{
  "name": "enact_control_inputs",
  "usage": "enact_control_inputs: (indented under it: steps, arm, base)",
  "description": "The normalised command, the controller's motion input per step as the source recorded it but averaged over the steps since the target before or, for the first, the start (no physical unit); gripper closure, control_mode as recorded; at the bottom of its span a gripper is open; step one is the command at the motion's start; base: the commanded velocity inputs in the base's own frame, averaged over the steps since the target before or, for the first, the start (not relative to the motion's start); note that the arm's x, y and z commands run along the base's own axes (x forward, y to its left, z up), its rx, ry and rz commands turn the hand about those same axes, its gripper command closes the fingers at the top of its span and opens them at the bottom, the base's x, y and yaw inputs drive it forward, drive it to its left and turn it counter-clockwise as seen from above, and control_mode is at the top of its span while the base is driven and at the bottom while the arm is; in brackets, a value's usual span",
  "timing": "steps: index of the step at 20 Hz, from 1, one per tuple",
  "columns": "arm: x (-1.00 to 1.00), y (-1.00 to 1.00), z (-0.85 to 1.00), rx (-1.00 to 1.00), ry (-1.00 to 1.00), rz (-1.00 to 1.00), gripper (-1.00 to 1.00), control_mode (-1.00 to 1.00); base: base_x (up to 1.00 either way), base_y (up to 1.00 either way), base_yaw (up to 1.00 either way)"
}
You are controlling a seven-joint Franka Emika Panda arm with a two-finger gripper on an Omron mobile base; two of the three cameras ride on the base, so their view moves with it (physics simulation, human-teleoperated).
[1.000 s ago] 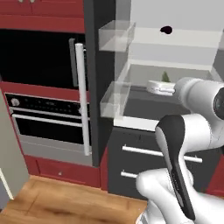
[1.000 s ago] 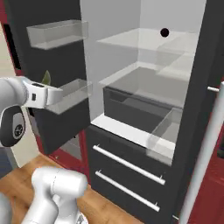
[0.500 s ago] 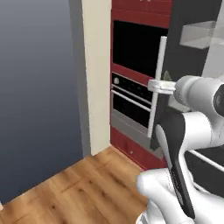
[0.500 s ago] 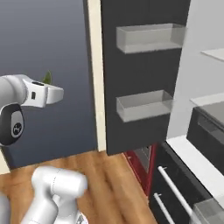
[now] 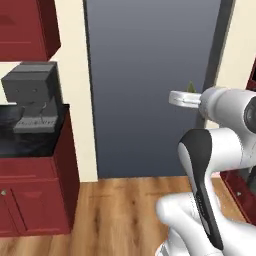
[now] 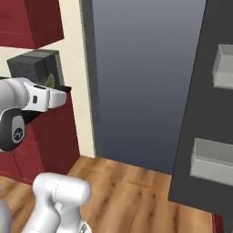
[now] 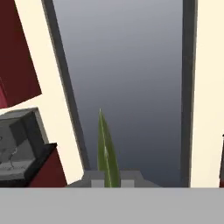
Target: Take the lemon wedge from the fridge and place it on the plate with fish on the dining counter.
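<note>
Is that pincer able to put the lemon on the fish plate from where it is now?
Probably not yet. The pincer holds the lemon wedge, but it faces a grey doorway; no plate or dining counter is near.

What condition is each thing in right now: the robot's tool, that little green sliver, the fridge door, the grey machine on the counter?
tool: shut on the lemon wedge, held up in the air.
lemon wedge: pinched between the tool's tips, sticking out past them.
fridge door: swung open, its clear bins facing the room.
grey machine: standing upright on the black counter, untouched.
</note>
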Motion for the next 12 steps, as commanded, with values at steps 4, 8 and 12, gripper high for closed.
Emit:
enact_control_inputs:
  steps: [4, 8, 12]
  arm:
    - [0.00, 0.00, 0.00, 0.00, 0.00, 0.00, 1.00, 1.00]
    - [0.00, 0.00, 0.00, 0.00, 0.00, 0.00, 1.00, 1.00]
    - [0.00, 0.00, 0.00, 0.00, 0.00, 0.00, 1.00, 1.00]
  base:
    - [0.00, 0.00, 1.00]
    - [0.00, 0.00, 1.00]
    - [0.00, 0.00, 1.00]
